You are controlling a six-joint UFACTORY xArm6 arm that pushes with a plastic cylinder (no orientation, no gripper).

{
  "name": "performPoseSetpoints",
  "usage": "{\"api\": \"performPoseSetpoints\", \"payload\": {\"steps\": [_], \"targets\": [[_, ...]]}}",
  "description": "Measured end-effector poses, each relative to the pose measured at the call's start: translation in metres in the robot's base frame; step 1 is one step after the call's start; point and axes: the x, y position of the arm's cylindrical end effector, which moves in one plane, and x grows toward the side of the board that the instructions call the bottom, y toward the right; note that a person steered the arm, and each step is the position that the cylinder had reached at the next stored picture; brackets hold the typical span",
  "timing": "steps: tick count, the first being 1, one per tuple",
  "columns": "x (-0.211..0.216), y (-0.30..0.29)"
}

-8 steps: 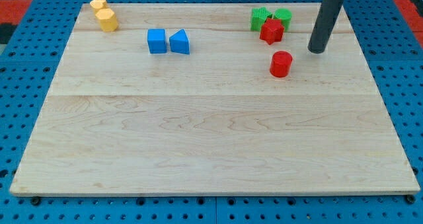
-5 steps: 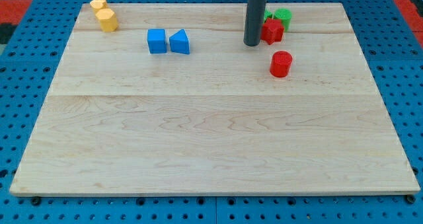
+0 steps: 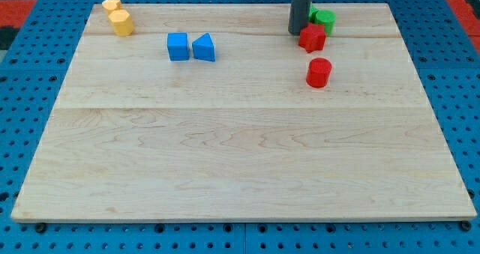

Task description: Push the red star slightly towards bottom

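So my tip (image 3: 297, 32) is parked at the view's top, right of centre, touching or just about touching the upper left side of the red star (image 3: 312, 37). The rod hides most of 1 green block; another green block (image 3: 324, 19) pokes out just above and to the right of the star, shape hard to call. There's no gripper on this arm, just the rod, so nothing is grasped.

The red star sits near the top edge of the bench (image 3: 240, 156). Below it, apart from it, stands a red cylinder (image 3: 319, 72). Over on the view's left there's a blue cube (image 3: 178, 46) with a blue triangular block (image 3: 203, 48) just beside it. Up in the top left corner are 2 yellow blocks (image 3: 118, 16), touching each other, rounded-looking shapes.
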Motion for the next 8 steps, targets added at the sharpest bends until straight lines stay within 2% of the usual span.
{"api": "performPoseSetpoints", "payload": {"steps": [1, 2, 4, 6, 7, 8], "targets": [[0.014, 0.028], [-0.006, 0.045], [0.029, 0.081], [0.064, 0.073], [0.097, 0.052], [0.111, 0.010]]}}
